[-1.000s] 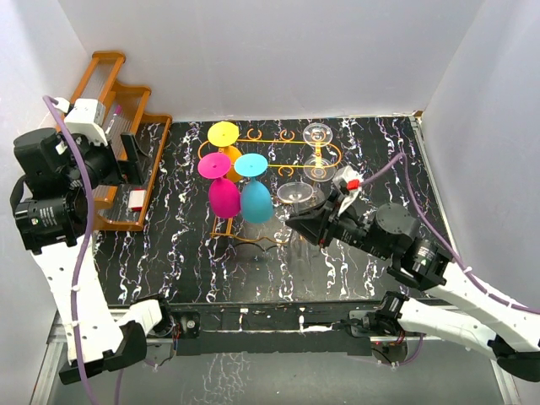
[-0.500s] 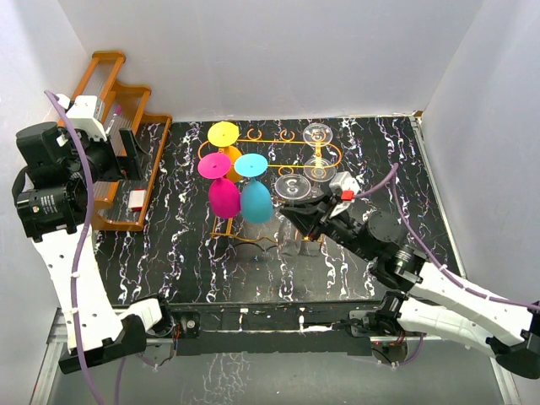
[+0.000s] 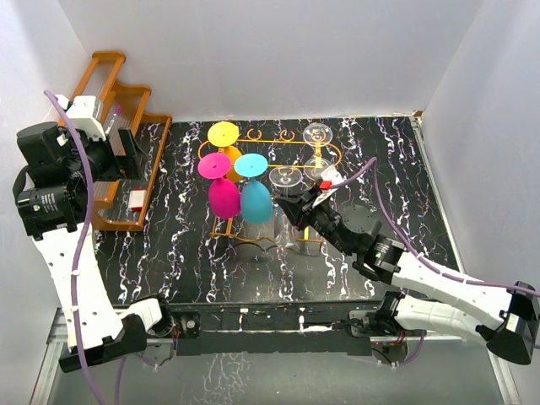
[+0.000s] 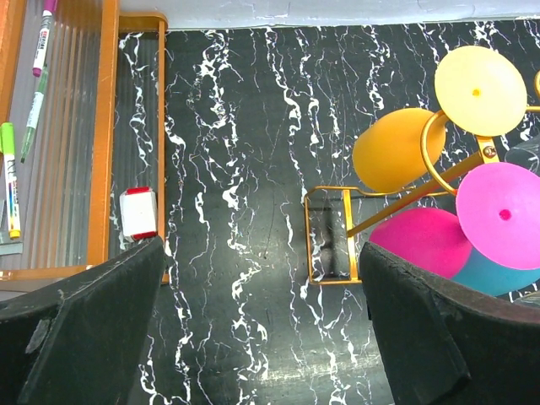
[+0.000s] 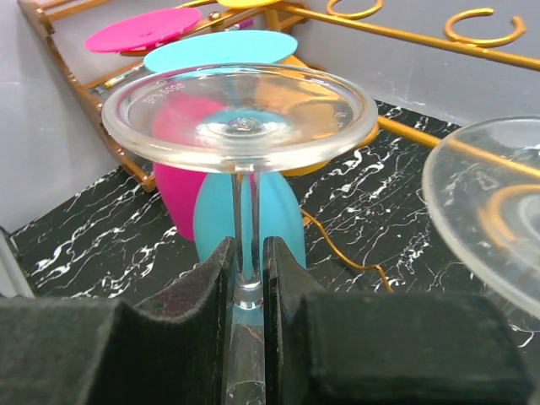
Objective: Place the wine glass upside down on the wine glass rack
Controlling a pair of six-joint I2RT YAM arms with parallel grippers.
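The wine glass is clear and upside down, its round foot on top. My right gripper is shut on its stem just under the foot. In the top view the wine glass hangs at the front side of the wine glass rack, right of the blue glass, with the right gripper beneath the foot. The rack's gold loops lie just beyond the foot. My left gripper is open, high over the table's left, far from the glass.
Yellow, pink and blue glasses hang upside down on the rack's left, and two clear glasses at its right end. A clear foot is close on the right. A wooden slatted rack with markers stands far left.
My right arm has carried the clear glass left and away from me, up to the rack's front beside the blue glass. The left arm shifted slightly and stays open.
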